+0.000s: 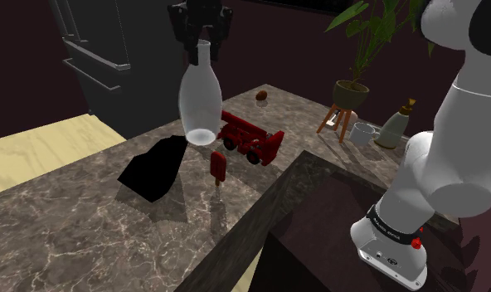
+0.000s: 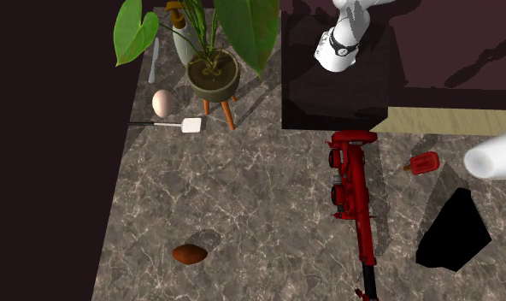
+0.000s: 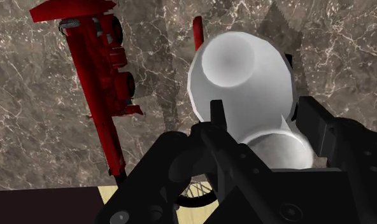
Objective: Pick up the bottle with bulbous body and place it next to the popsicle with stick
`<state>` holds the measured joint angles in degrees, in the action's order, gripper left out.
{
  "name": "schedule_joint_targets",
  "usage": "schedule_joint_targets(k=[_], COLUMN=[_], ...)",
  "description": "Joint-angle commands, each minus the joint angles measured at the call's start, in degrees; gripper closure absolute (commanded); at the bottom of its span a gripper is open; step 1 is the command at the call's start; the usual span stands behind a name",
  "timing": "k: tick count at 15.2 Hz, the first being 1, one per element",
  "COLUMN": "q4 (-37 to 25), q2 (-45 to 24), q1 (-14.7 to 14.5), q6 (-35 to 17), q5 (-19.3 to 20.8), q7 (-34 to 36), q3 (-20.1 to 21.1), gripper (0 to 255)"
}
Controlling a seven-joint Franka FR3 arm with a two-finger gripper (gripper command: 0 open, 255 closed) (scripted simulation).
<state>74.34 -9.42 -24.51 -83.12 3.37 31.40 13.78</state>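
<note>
A white bottle (image 1: 200,99) with a bulbous body hangs in the air above the marble counter (image 1: 86,224), tilted, base toward the counter. My black gripper (image 1: 201,51) is shut on its neck from above. In the wrist view the bottle (image 3: 241,76) sits clasped between my fingers (image 3: 314,121). The red popsicle (image 1: 218,168) stands upright on the counter just below and in front of the bottle, stick pointing down at the counter. In the second exterior view the bottle (image 2: 495,158) enters from the right edge, close to the popsicle (image 2: 423,163).
A long red toy truck (image 1: 248,137) lies right behind the popsicle. A flat black shape (image 1: 155,166) lies at the shoulder view's left of it. A potted plant (image 1: 350,93), a mug (image 1: 364,133) and a small brown object (image 1: 261,96) stand farther back.
</note>
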Motion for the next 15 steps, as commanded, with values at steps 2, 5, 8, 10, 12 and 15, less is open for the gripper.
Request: schedule_joint_targets(k=[2, 5, 8, 10, 12, 15], q4=[-6.4, -15.1, -14.1, -10.8, -7.7, -3.7], q2=[-4.8, -10.8, -11.3, -10.2, -9.2, -8.1], q1=[-2.9, -6.6, -7.3, -6.8, -6.5, -6.0], q6=[1.8, 4.7, 3.3, 1.1, -1.0, -3.9], q5=[1.5, 3.4, 3.6, 3.2, 2.9, 2.6], q7=[4.0, 7.7, 8.6, 8.6, 8.5, 8.5], q3=[1.5, 2.7, 2.8, 2.8, 2.8, 2.8], gripper=[255, 255, 255, 255, 255, 255])
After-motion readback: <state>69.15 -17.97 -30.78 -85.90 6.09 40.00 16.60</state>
